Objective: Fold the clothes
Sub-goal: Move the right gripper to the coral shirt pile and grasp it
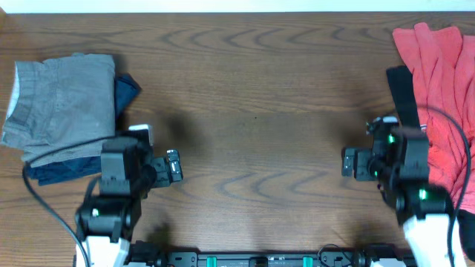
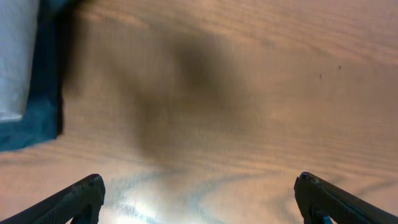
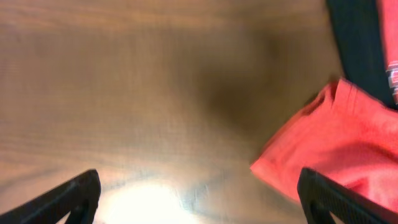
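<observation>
Both arms are tucked low at the near edge of the brown wood-grain counter [image 1: 252,81], elbows drawn back and forearms reaching inward toward each other. The left hand [image 1: 175,165] hangs well above the counter with its jaws spread wide and nothing between them. The right hand [image 1: 349,163] is the same: wide open and empty.

The crumpled coral-red cloth garment [image 1: 441,89] lies heaped at the far right edge of the counter, running out of frame. A black cloth garment [image 1: 404,93] lies against its inner side, partly under it. The right arm stands just beside this heap, not touching it. On the opposite side, at the far left, a folded grey fabric garment [image 1: 63,104] rests on top of a dark blue cloth piece [image 1: 128,90], just beyond the left arm.

From above, the hands are small dark blocks. The wrist cameras show more — each pair of black fingers [image 2: 84,194] stands well apart over bare wood. The right wrist view also catches a hemmed red corner near its right finger, and a sliver of pale-and-dark print at the frame's edge — hidden from overhead.
</observation>
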